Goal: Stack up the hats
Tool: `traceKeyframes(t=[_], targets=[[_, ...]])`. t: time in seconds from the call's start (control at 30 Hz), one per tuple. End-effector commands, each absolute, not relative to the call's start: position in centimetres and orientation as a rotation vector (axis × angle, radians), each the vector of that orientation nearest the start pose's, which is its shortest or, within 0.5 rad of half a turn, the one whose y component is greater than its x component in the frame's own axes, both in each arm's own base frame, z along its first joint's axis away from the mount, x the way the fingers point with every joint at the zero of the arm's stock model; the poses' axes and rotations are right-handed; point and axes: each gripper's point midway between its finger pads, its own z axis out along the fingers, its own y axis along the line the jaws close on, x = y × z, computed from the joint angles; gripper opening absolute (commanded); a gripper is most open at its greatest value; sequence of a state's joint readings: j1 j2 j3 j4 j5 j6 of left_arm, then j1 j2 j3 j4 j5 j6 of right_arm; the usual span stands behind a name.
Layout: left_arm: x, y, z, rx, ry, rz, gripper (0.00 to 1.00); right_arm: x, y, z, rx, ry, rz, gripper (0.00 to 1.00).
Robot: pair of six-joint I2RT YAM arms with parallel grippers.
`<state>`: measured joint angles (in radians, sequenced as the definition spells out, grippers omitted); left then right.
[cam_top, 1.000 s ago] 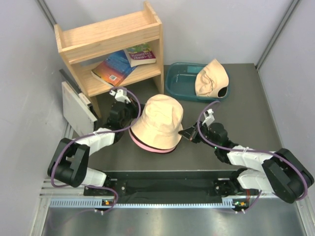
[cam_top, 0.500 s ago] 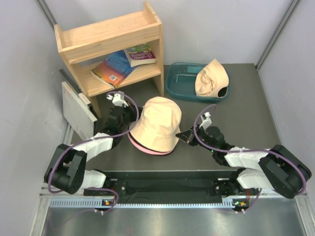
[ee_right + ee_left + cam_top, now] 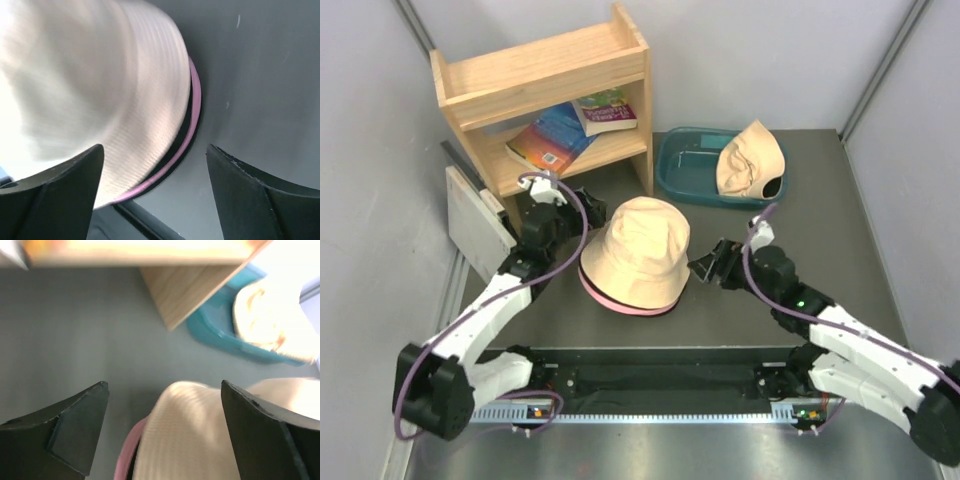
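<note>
A stack of hats sits mid-table: a beige hat (image 3: 638, 250) on top, a thin black edge under it, and a pink brim (image 3: 618, 302) at the bottom. Another beige hat (image 3: 748, 160) lies in the teal tub (image 3: 685, 170). My left gripper (image 3: 582, 215) stands open just left of the stack, apart from it. My right gripper (image 3: 705, 262) stands open just right of it. In the left wrist view the beige hat (image 3: 200, 440) and pink brim (image 3: 127, 455) lie ahead of the open left gripper (image 3: 165, 425). The right wrist view shows the hat (image 3: 90, 100) and brim (image 3: 192, 120) beyond the open right gripper (image 3: 155, 190).
A wooden shelf (image 3: 545, 75) with books (image 3: 555, 135) stands at the back left, close behind my left gripper. A white flat panel (image 3: 475, 225) leans beside it. The teal tub is at the back right. Grey walls close in both sides.
Both grippers were shut on the beige hat's brim and have now opened and drawn back from it. The hat has settled lower onto the stack.
</note>
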<state>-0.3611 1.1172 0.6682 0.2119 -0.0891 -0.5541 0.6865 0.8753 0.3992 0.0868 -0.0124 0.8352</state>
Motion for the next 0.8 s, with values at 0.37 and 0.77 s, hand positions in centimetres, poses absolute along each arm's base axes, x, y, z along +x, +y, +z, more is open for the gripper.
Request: traceKeyframes(t=[0.37, 0.77], targets=[[30.3, -8.6, 28.7, -0.011, 1.907, -0.2, 0.99, 30.1, 9.0, 32.2, 0.085, 1.79, 0.154, 0.96], [30.5, -8.8, 24.2, 0.062, 1.989, -0.164, 0.99, 43.2, 6.9, 26.2, 0.138, 1.918, 0.263, 0.91]])
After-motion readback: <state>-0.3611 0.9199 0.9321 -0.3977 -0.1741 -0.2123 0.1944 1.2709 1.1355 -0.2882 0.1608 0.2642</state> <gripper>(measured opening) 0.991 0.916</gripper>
